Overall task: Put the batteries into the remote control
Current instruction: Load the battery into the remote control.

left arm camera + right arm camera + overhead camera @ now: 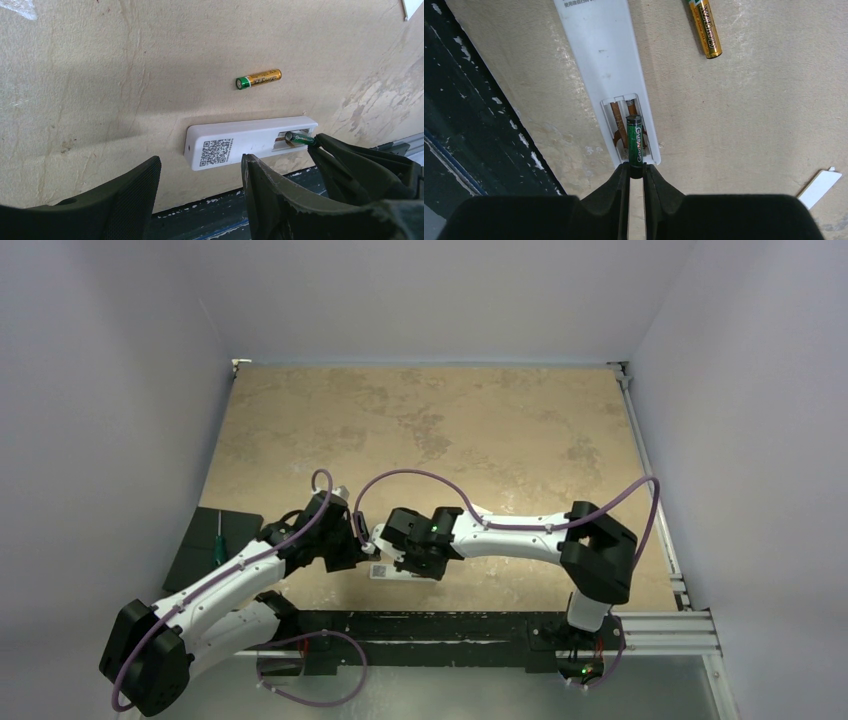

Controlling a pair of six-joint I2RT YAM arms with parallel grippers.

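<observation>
Clerk: First entry, nearest the arms?

Keeper: The right gripper, clenched on the near end of the green battery. The battery's far end sits in the open recess on the back of the remote. In the right wrist view it lies over the right-hand slot, and the slot beside it shows a bare brownish strip. Whether the battery is fully seated cannot be told.

Clerk: And the other arm?

Keeper: The left gripper, released. Its fingers stand wide apart with nothing between them, near the remote's label end.

Clerk: The remote itself?

Keeper: White, back upward, lying flat on the table, close to the near edge and running along it. The square code label is toward the left arm and the recess toward the right arm.

Clerk: Further out?

Keeper: The gold battery, loose on the table beyond the remote, near it but apart and roughly parallel. A small white flat piece lies apart on the right gripper's side. At the table's left edge there is a dark mat bearing a green-handled tool.
</observation>
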